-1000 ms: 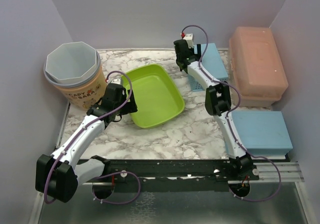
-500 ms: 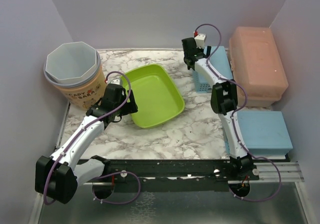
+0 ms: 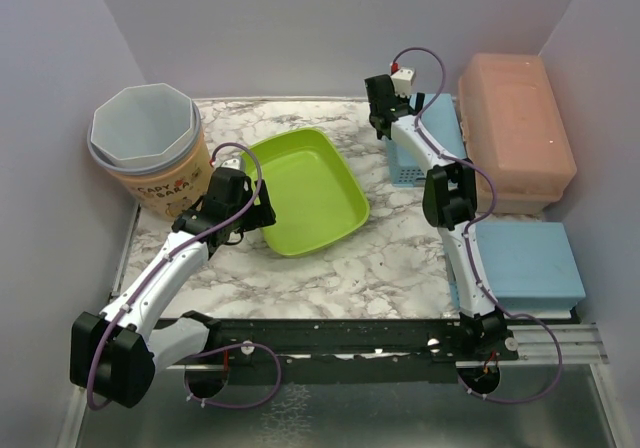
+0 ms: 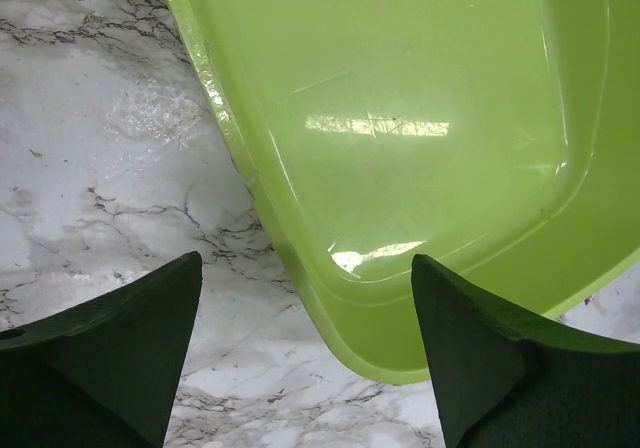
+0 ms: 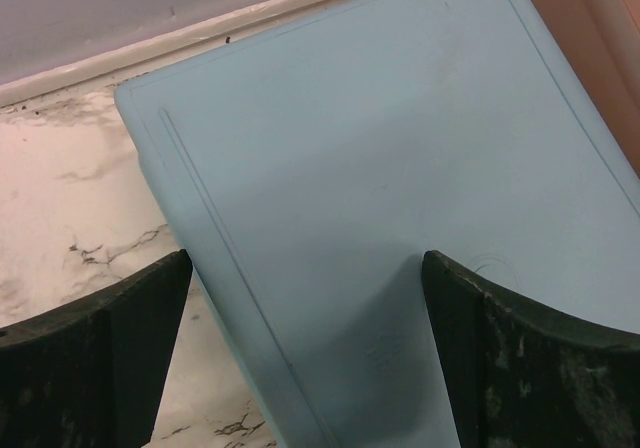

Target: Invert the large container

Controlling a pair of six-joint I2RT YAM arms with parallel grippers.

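The tan round tub (image 3: 150,158) with a grey liner stands upright at the back left. A lime green tray (image 3: 305,188) lies open side up in the middle. My left gripper (image 3: 260,215) is open at the tray's near left rim. In the left wrist view the tray's corner (image 4: 420,118) lies between the spread fingers of the left gripper (image 4: 305,368), one finger over the marble, the other over the tray. My right gripper (image 3: 383,130) is open above the left edge of a light blue basket (image 3: 428,133). In the right wrist view that gripper (image 5: 305,358) straddles the basket's flat top (image 5: 400,198).
A salmon lidded box (image 3: 515,128) stands at the back right, against the blue basket. A blue box (image 3: 525,263) lies at the near right. Purple walls close in the left, back and right. A black rail (image 3: 340,338) runs along the near edge.
My right gripper has moved slightly right, from beside the blue basket to over its left edge, and then settled. The left arm and the tray have not moved.
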